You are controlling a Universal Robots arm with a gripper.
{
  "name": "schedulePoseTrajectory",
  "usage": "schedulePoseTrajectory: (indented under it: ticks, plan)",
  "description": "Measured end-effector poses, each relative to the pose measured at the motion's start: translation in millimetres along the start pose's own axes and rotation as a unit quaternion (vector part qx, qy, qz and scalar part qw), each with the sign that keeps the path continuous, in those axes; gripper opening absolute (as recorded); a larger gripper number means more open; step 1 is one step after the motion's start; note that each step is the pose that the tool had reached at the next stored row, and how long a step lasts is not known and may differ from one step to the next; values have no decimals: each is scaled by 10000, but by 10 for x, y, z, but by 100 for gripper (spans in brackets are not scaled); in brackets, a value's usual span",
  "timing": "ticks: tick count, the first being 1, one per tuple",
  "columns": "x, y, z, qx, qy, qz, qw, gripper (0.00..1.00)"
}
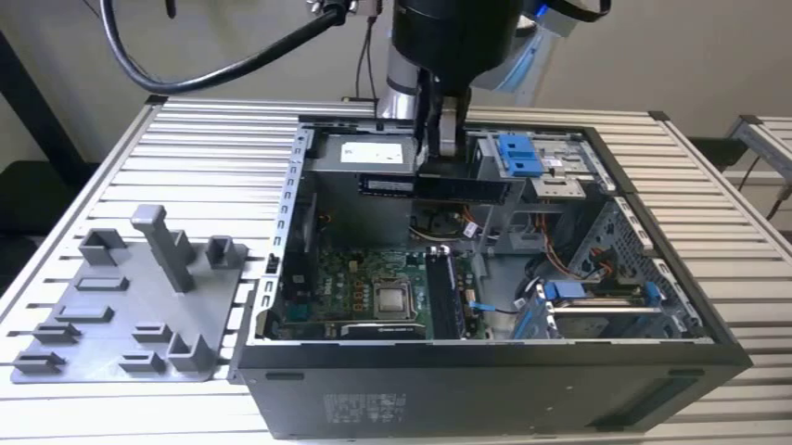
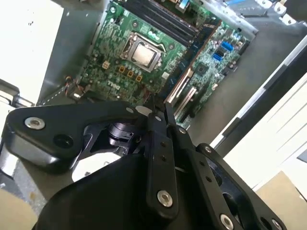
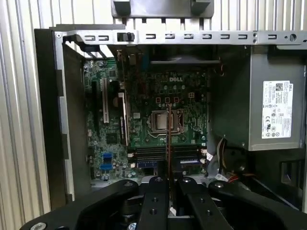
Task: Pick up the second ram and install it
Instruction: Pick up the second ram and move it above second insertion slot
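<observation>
1. Slatted metal table (image 1: pixel 111 139). An open computer case (image 1: pixel 495 380) lies on it, with a grey holder tray (image 1: pixel 74 366) well off to one side of the gripper.
2. The gripper (image 1: pixel 443 165) hangs over the case's open side, fingers clamped on the second ram (image 1: pixel 477 190). The stick is held level and on edge, clear of everything.
3. In the first wrist view the ram (image 3: pixel 168 143) shows edge-on, running out from between the fingers. The motherboard (image 3: pixel 144 110) is directly below the hand. The CPU (image 3: pixel 166 120) and memory slots (image 3: pixel 153 154) sit under the stick's line.
4. Done, by my reading: the pick-up. The stick is off the tray and over the case.
5. Left: seating it. The ram is well above the board and touches no slot.
6. Another dark stick (image 1: pixel 443 292) seems to stand in a slot below the hand, likely the first ram.
</observation>
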State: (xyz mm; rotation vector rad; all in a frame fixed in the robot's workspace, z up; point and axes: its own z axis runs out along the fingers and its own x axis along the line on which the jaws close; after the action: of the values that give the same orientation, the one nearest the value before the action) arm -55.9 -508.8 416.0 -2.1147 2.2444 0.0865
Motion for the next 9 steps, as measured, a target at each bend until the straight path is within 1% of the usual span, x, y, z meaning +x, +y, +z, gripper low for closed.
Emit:
schedulePoseTrajectory:
  ticks: [4,9]
  plan:
    - [-10,-164,2,0,0,0,10000,14]
    - [-18,-319,3,0,0,0,10000,14]
